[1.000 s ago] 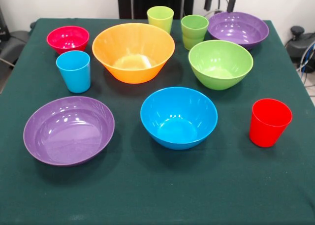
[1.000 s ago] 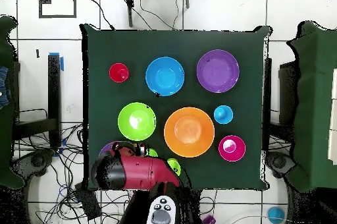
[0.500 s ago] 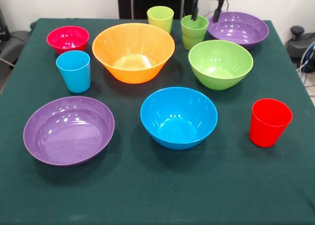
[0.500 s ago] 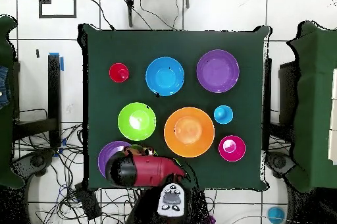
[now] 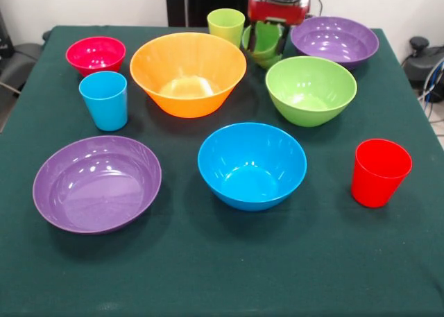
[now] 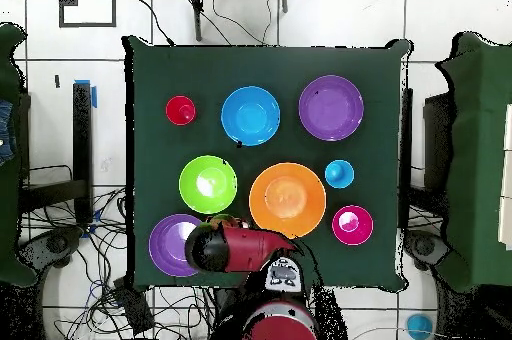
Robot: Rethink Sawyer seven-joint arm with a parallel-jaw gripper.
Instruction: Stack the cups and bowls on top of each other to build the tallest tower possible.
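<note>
At the far edge of the counter (image 5: 41,275), covered with dark green cloth, the gripper (image 5: 267,41) stands on the green cup (image 5: 262,45), which leans tilted; the gripper stands wide open. Beside it the yellow-green cup (image 5: 225,26) is upright. All glossy plastic bowls sit apart, none stacked: the deep orange bowl (image 5: 187,73), green bowl (image 5: 310,89), blue bowl (image 5: 252,164), two shallow purple bowls (image 5: 97,183), small red bowl (image 5: 96,55). A sky blue cup (image 5: 104,100) and a tapered red cup (image 5: 379,171) stand alone.
</note>
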